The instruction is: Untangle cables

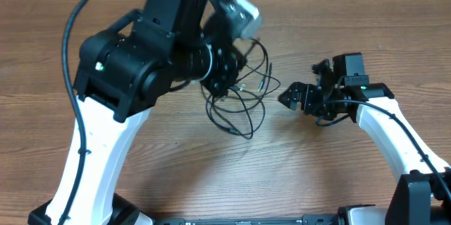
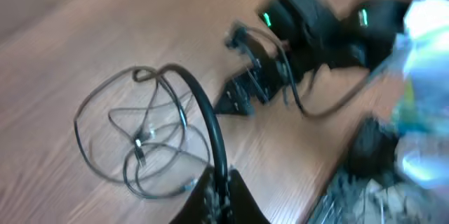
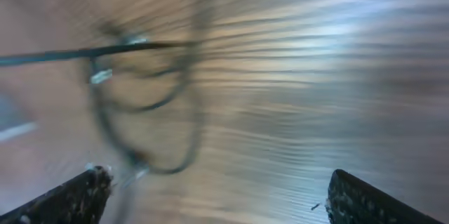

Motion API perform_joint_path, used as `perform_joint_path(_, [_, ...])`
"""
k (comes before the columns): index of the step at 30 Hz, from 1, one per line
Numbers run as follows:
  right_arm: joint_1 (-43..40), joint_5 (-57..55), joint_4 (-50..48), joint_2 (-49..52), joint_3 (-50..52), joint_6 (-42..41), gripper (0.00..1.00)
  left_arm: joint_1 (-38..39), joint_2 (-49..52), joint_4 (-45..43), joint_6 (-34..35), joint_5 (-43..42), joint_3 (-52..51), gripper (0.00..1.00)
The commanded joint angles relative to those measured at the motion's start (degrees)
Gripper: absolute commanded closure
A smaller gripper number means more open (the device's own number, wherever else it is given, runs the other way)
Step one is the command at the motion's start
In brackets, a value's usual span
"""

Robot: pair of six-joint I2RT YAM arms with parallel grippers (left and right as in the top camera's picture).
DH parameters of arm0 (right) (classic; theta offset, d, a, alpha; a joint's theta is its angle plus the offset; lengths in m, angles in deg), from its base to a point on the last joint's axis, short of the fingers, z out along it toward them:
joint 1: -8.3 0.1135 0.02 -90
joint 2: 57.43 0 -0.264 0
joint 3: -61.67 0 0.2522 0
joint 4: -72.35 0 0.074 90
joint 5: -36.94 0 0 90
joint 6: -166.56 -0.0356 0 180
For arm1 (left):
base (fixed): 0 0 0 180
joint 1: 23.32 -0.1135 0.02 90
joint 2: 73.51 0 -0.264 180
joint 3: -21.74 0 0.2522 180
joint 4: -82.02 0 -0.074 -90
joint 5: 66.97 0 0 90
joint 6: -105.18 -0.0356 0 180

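Cables (image 1: 239,99) pinched in clenched left claw (image 2: 217,194); right claw (image 1: 289,99) spread wide, just beside loops.

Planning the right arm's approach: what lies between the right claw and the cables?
Only bare wooden table separates the right claw from the cables; the overhead view shows this stretch most clearly.

So the left arm (image 1: 127,63) was reared up high and folded over toward the middle, with the left hand (image 2: 221,197) pinched tight on a cable (image 2: 205,115). The right arm (image 1: 380,119) reached in low, and the right hand (image 1: 294,96) pointed at the other arm, jaws spread wide.
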Motion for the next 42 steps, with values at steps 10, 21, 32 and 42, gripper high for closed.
perform_joint_path(10, [-5.14,21.11,-3.06,-0.31,-0.63,10.40,0.03,-0.22,0.26,9.64,-17.05,-3.34,-1.81,0.94])
perform_joint_path(21, [-11.17,25.00,-0.46,-0.31,-0.59,12.90,0.00,0.35,0.28,9.64,-24.61,-12.44,-14.80,0.95])
perform_joint_path(32, [-7.82,24.98,-0.31,-0.26,-0.52,12.46,0.05,0.35,0.26,9.60,-31.41,-20.06,-17.70,0.95])
perform_joint_path(42, [-2.01,24.94,-6.56,-0.26,-0.52,4.87,0.05,0.61,0.26,9.66,-35.08,-25.40,-17.70,0.95])
